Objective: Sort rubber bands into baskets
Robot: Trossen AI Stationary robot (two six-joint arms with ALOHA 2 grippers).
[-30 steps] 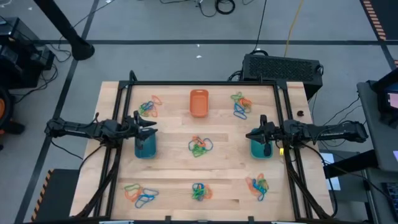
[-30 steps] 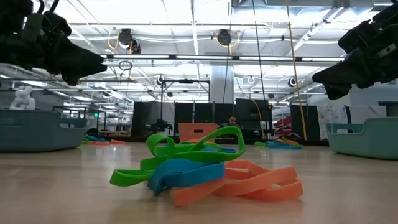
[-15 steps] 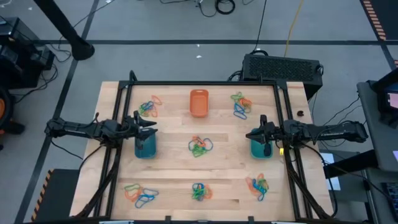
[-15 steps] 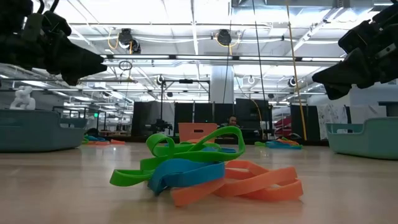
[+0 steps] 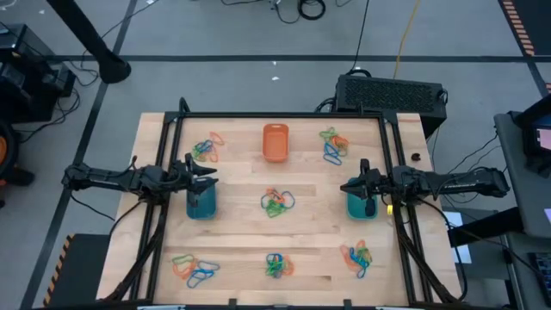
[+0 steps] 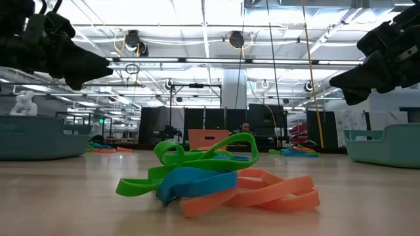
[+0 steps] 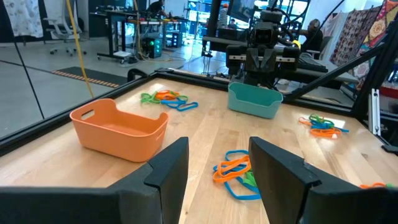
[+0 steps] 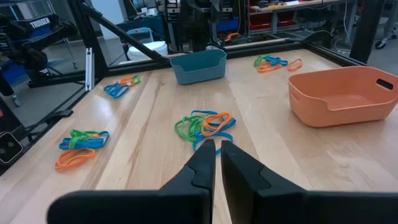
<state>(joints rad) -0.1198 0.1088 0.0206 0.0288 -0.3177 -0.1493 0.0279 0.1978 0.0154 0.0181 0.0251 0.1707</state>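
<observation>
Tabletop (image 5: 241, 232): pale wood, plank-grained, black-framed. Baskets: one orange (image 5: 275, 142), one blue (image 5: 201, 203), one teal-green (image 5: 359, 206). Rubber bands (image 5: 276, 202): mixed orange, green and blue in every cluster. Both arms: black.

Left gripper (image 7: 214, 180) well above the wooden table (image 7: 193, 127), its two dark fingers (image 7: 166, 171) spread apart, nothing between them. Just beyond the gap, a tangle of orange, blue and green rubber bands (image 7: 235, 175). Orange basket (image 7: 119, 128) at ten o'clock from the gripper, upright. Teal basket (image 7: 254, 101) at twelve o'clock, far side, with the right gripper (image 7: 260, 57) hanging above it. More band clusters: one (image 7: 166, 98) between the two baskets, another (image 7: 321, 124) at two o'clock.
</observation>
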